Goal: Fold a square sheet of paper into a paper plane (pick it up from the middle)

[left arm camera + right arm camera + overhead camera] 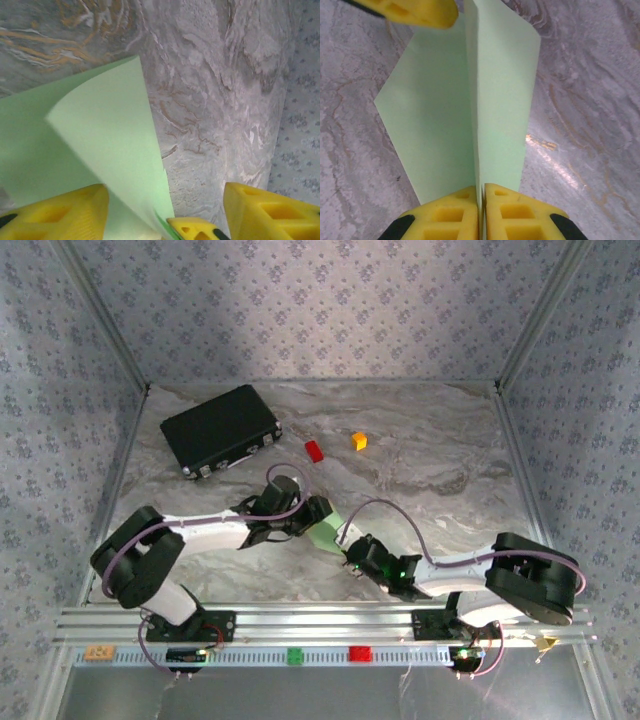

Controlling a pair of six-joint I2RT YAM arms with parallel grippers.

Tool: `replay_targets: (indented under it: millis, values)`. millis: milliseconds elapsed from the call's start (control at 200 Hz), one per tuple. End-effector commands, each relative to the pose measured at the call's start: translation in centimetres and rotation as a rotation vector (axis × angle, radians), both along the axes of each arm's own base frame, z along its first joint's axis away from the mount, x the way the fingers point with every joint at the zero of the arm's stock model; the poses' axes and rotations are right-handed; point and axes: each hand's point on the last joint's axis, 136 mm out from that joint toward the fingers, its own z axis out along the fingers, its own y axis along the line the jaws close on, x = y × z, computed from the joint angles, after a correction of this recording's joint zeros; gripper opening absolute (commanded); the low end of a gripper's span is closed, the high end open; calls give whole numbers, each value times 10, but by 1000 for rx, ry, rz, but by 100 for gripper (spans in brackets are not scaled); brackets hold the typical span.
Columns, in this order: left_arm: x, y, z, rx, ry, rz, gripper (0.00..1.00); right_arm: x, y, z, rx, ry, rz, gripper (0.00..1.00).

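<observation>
Clamped: right gripper [480,205] on square sheet of paper [445,115] at its upright crease; left gripper [150,220] spread around a lifted flap.
At near middle of table [450,470], between both arms; 1 centre crease made, nose and wing folds seemingly left.

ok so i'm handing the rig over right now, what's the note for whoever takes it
Right gripper: shut on the sheet of paper, pinching a raised crease along its middle.
Left gripper: open, fingers on either side of a curled-up flap of the sheet, not clamping it.
Sheet: on the table, between the two grippers. One part seems to lie flat and another rises from the crease.
Done: sheet gripped at the middle, a centre crease begun.
Left: flatten that fold, then probably the nose and wing folds. It has no dart shape yet.
</observation>
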Motion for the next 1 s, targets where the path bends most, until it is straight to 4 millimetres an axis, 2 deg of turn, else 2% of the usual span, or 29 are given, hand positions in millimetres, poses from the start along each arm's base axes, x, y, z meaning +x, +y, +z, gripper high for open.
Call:
replay_targets:
  millis: [0,235,375,750,994]
  values:
    - [4,12,15,38,-48,30,65,-3,5,-7,37,69,-2,11]
    - [4,28,21,73,-69,55,66,-4,13,-15,60,140,15,11]
    - [4,31,21,74,-69,61,63,-3,17,-16,106,200,14,11]
    - [4,28,21,66,-72,44,36,3,25,-9,433,562,-46,8]
    - [3,18,11,50,-44,10,24,4,30,-10,502,695,-66,9]
